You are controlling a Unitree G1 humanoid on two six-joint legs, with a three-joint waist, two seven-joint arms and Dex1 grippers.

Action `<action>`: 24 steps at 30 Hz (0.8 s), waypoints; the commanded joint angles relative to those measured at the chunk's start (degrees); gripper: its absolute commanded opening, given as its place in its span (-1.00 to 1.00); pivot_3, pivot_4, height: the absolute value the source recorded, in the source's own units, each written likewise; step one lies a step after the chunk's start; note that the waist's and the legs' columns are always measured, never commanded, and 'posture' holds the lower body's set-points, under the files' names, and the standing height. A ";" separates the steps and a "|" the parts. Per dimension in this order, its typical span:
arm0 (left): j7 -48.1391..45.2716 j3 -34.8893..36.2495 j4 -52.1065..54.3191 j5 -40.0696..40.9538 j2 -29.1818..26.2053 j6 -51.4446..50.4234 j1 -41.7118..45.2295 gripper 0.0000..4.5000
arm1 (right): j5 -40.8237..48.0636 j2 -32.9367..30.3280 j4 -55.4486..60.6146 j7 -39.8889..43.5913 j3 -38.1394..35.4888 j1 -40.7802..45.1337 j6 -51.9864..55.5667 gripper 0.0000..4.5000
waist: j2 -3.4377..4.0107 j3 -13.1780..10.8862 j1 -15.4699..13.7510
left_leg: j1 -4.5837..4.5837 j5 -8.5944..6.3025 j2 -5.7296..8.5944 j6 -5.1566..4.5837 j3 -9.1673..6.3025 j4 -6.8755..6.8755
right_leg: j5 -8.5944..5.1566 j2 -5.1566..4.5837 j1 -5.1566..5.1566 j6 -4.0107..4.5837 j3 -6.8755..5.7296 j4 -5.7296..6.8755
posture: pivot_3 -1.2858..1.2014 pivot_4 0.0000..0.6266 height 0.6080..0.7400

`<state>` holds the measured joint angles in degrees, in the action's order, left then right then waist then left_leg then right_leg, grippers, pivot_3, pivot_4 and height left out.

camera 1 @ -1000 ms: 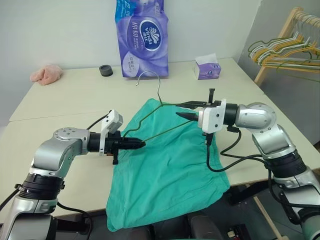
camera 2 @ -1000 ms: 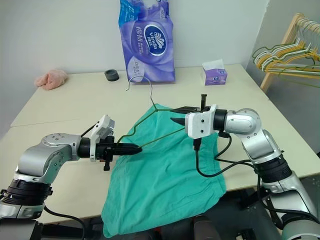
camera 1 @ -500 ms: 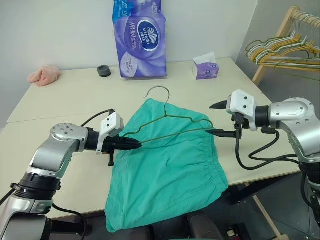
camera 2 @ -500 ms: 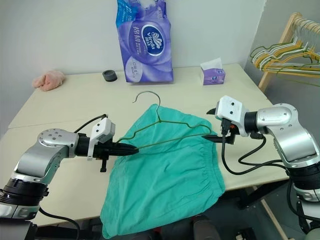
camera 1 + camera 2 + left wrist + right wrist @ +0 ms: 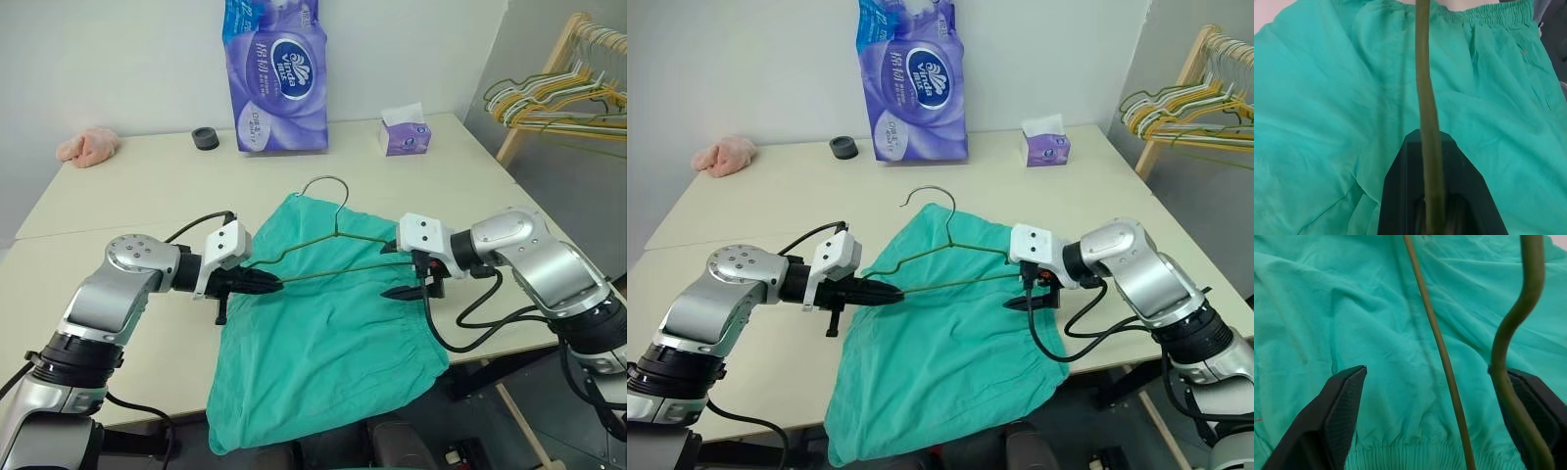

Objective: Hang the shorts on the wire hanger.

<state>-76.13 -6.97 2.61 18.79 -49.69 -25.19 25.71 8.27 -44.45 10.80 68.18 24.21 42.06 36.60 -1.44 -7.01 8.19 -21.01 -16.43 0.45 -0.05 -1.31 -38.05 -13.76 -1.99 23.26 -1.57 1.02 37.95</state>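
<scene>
Pinching the wire hanger (image 5: 323,257) at its left corner, the left gripper (image 5: 266,285) has its fingers closed tight on the thin olive wire, which the left wrist view shows running straight out from between them over teal cloth. The right gripper (image 5: 400,270) sits at the hanger's other end with its fingers (image 5: 1342,406) spread wide; in the right wrist view the wavy wire crosses one finger and the straight bottom bar runs through the gap between the two, and whether either finger presses on wire cannot be told. The hanger is held just above the shorts (image 5: 328,343), hook toward the far side of the worktop (image 5: 147,186).

The shorts lie flat near the front edge, their lower part drooping over it. Bare worktop stretches left of them and beyond the hook. Along the far edge stand a purple tissue pack (image 5: 277,73), a small tissue box (image 5: 404,130), a black ring (image 5: 206,138) and a pink cloth lump (image 5: 88,145). Off the worktop's right edge, a wooden rack (image 5: 568,88) carries more hangers.
</scene>
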 commanded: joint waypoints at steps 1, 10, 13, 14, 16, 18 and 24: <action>0.13 0.81 1.93 -0.10 -0.54 1.35 -0.22 -1.00 | -0.46 0.57 0.13 1.05 0.11 2.16 -0.05 0.42 | 0.00 0.00 -0.01 | 0.00 0.00 0.00 0.00 0.00 0.00 | 0.02 0.00 0.00 0.03 0.00 0.00 | -0.12 -0.75 1.00; 0.59 0.66 2.07 0.34 0.42 1.54 -0.11 -1.00 | -1.56 1.82 0.37 0.68 1.11 1.61 0.40 -0.93 | 0.00 0.00 0.01 | 0.00 0.00 0.00 0.00 -0.01 0.00 | 0.02 -0.01 0.00 0.04 -0.01 0.01 | -0.12 -0.75 1.00; 0.11 0.65 2.07 0.41 0.53 1.96 -0.20 -1.00 | -1.94 1.96 0.43 0.65 1.08 1.20 0.17 -0.97 | 0.00 0.00 0.02 | 0.00 0.00 0.00 0.00 -0.01 0.00 | 0.02 -0.01 0.00 0.03 -0.01 0.01 | -0.12 -0.75 1.00; 0.21 0.88 2.08 0.60 0.79 2.00 -0.29 -1.00 | -2.03 1.95 0.50 0.64 1.01 1.00 0.08 -0.97 | 0.00 0.00 0.02 | 0.00 0.00 0.00 0.00 -0.01 -0.01 | 0.02 -0.01 0.01 0.04 -0.02 0.01 | -0.12 -0.75 1.00; 1.10 1.60 1.89 0.92 1.47 1.83 -0.40 -1.00 | -1.92 2.01 0.69 0.49 0.64 0.55 0.23 -0.97 | 0.00 0.00 0.01 | 0.00 0.00 0.00 0.00 -0.01 0.00 | 0.02 -0.01 0.01 0.04 -0.02 0.01 | -0.12 -0.75 1.00; 2.30 2.17 0.74 0.73 2.20 1.70 -0.01 -1.00 | -1.67 1.99 0.88 0.36 0.02 0.06 0.49 -0.97 | 0.00 0.00 0.01 | 0.00 0.00 0.00 0.00 -0.01 -0.01 | 0.02 -0.01 0.01 0.04 -0.02 0.01 | -0.12 -0.75 1.00; 8.60 6.70 -3.54 1.71 5.78 0.56 1.35 -0.26 | 2.71 -0.49 3.18 0.71 -5.16 -3.50 6.36 -1.00 | -0.02 0.01 -0.11 | -0.03 0.00 0.00 0.00 -0.04 -0.05 | 0.03 -0.04 0.00 0.04 -0.03 0.02 | -0.13 -0.75 1.00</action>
<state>-69.89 -3.93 -0.53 19.19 -44.38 -24.85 25.71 8.82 -43.43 11.84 68.67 22.56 38.87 40.92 -1.46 -7.00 8.08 -21.04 -16.43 0.45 -0.05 -1.35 -38.09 -13.72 -2.08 23.26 -1.53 0.99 37.96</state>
